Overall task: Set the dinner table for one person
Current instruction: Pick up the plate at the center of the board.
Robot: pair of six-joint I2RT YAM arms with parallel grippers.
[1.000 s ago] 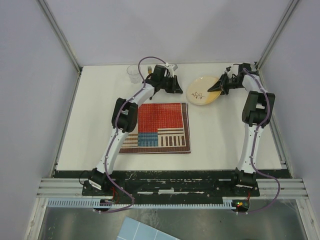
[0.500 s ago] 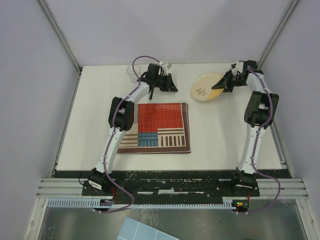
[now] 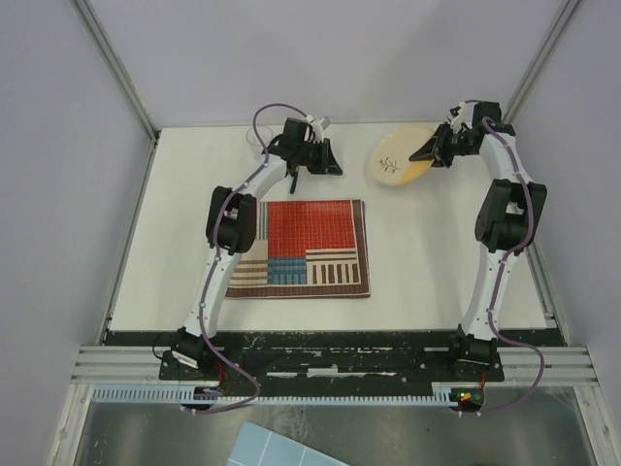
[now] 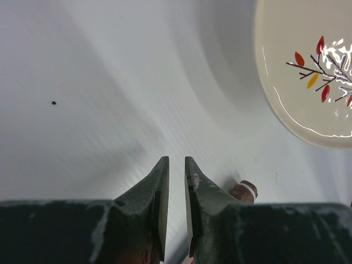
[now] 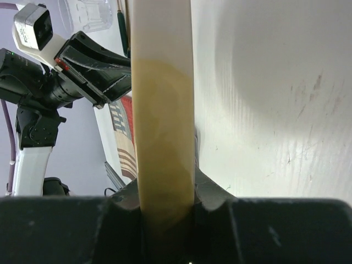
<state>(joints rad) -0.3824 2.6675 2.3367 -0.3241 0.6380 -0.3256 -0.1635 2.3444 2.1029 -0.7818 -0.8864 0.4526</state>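
On the white dinner table (image 3: 437, 252) lies a red, blue and beige striped placemat (image 3: 310, 248). My right gripper (image 3: 427, 153) is shut on the right rim of a cream plate (image 3: 393, 163) with a twig-and-leaf pattern, held tilted above the table's back. In the right wrist view the plate (image 5: 162, 99) shows edge-on between the jaws of the right gripper (image 5: 165, 184). My left gripper (image 3: 333, 167) hovers left of the plate (image 4: 308, 71). In its wrist view the left gripper (image 4: 177, 159) has a thin gap with bare table showing through. A brown utensil end (image 4: 245, 190) peeks from under its right finger.
A clear glass (image 3: 254, 144) stands at the back left, mostly behind the left arm, and appears as the glass (image 5: 82, 14) in the right wrist view. A green stick-like handle (image 5: 122, 27) lies beside it. Metal frame rails (image 3: 330, 364) edge the table.
The right gripper has lifted the plate off the table, tilted it and carried it slightly backward. The left gripper has risen and drawn back to the left.
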